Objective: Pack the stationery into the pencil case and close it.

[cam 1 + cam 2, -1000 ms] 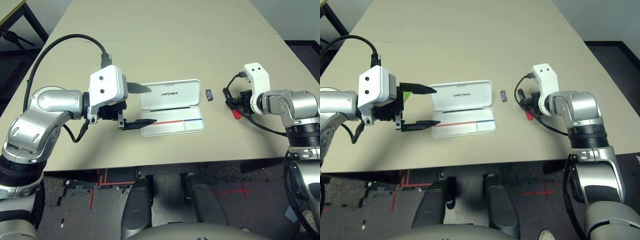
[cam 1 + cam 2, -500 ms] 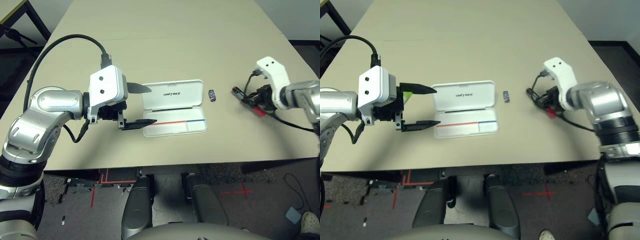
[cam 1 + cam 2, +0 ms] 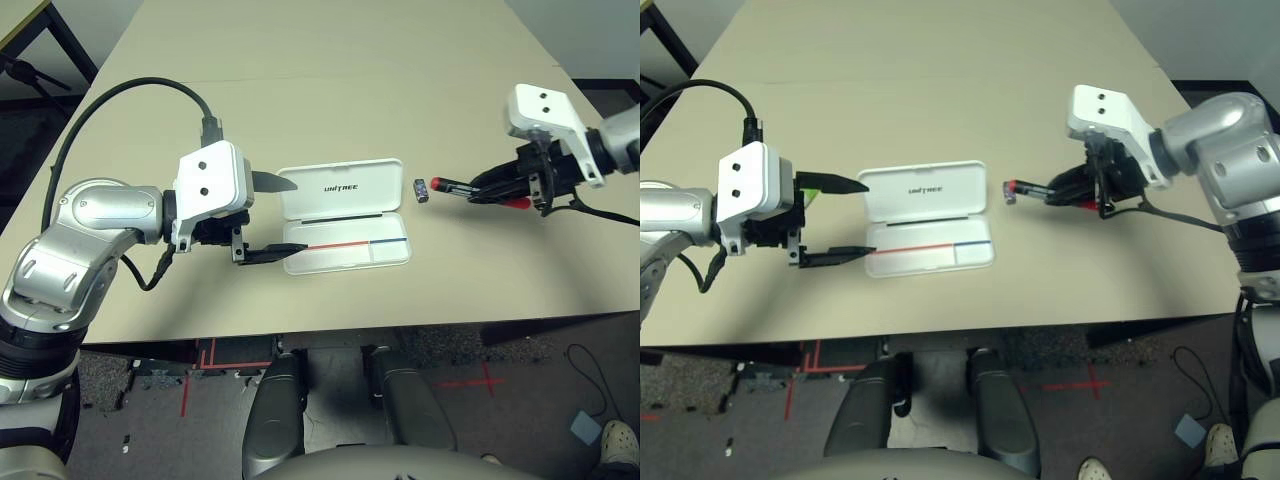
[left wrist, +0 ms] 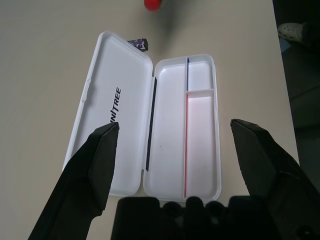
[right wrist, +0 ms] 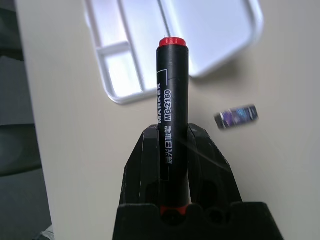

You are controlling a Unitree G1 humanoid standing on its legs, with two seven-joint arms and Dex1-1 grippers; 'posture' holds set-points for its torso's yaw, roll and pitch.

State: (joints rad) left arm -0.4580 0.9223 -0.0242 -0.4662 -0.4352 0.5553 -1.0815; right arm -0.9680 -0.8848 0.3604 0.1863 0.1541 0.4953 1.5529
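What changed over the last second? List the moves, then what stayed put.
The right gripper, jaws shut on the marker, lifted it off the table and swung it level, pointing it at the case. The left gripper stayed open beside the case. The case lies open as before, with the small block at its right end.

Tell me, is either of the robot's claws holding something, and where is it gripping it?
The right gripper is shut on the marker, pinching its black barrel near the back end. The left gripper is open and holds nothing.
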